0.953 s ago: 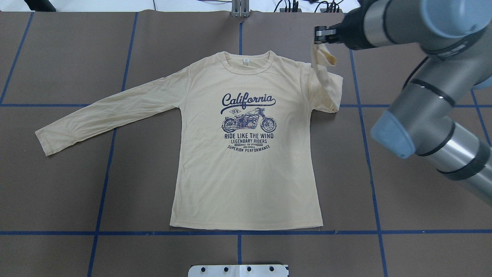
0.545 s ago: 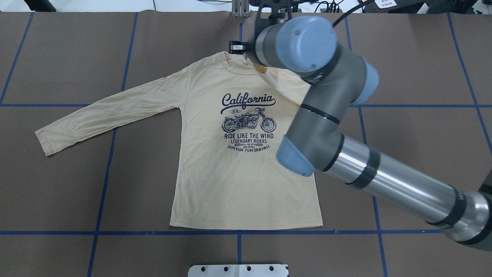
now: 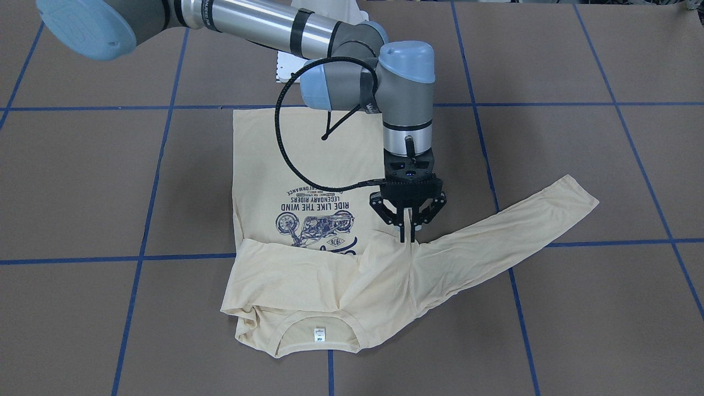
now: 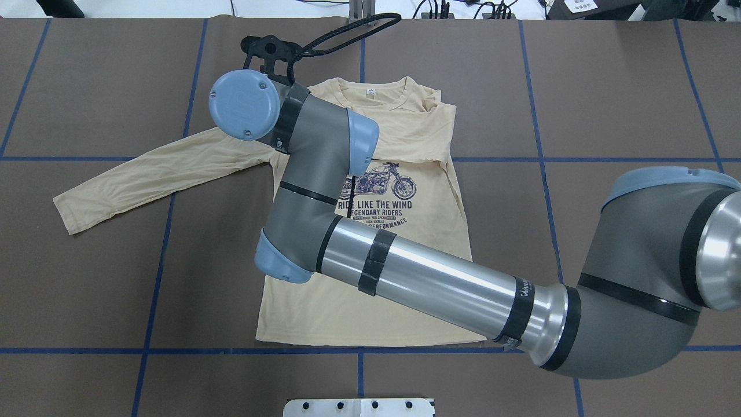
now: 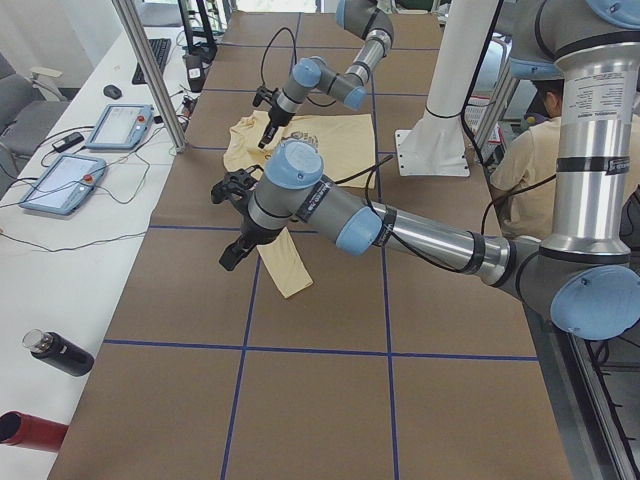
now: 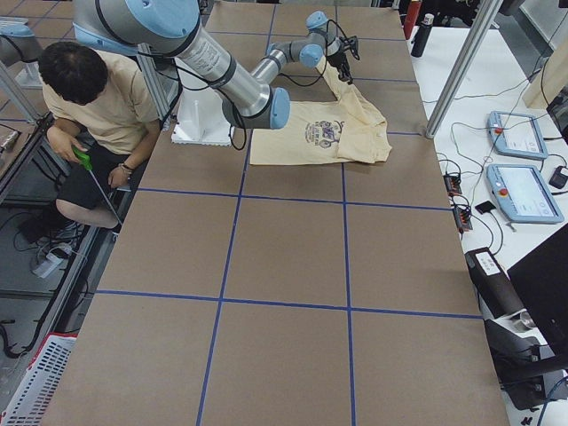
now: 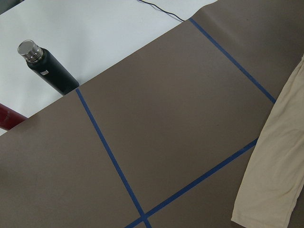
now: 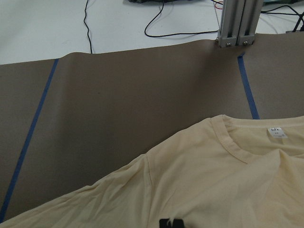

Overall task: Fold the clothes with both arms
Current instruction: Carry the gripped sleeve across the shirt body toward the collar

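The cream-yellow T-shirt (image 3: 258,159) lies print up on the brown table. Its right sleeve is folded across the chest and hides the top of the print. My right arm (image 4: 428,284) reaches over the T-shirt (image 4: 417,231). The right gripper (image 3: 407,235) points down at the left armpit, shut on the folded sleeve's end. In the overhead view the wrist hides it. The left sleeve (image 4: 145,179) lies stretched out flat. My left gripper (image 5: 232,255) hovers by that sleeve's cuff (image 7: 270,190); it is open.
Blue tape lines (image 4: 162,243) cross the table. A white base plate (image 4: 359,406) sits at the near edge and an aluminium post (image 8: 237,23) at the far edge. A black bottle (image 7: 47,69) stands on the side table. A person (image 6: 89,98) sits beside the robot.
My right arm has swung left across the shirt with the right sleeve, from the collar to the left armpit. The sleeve now lies over the chest.
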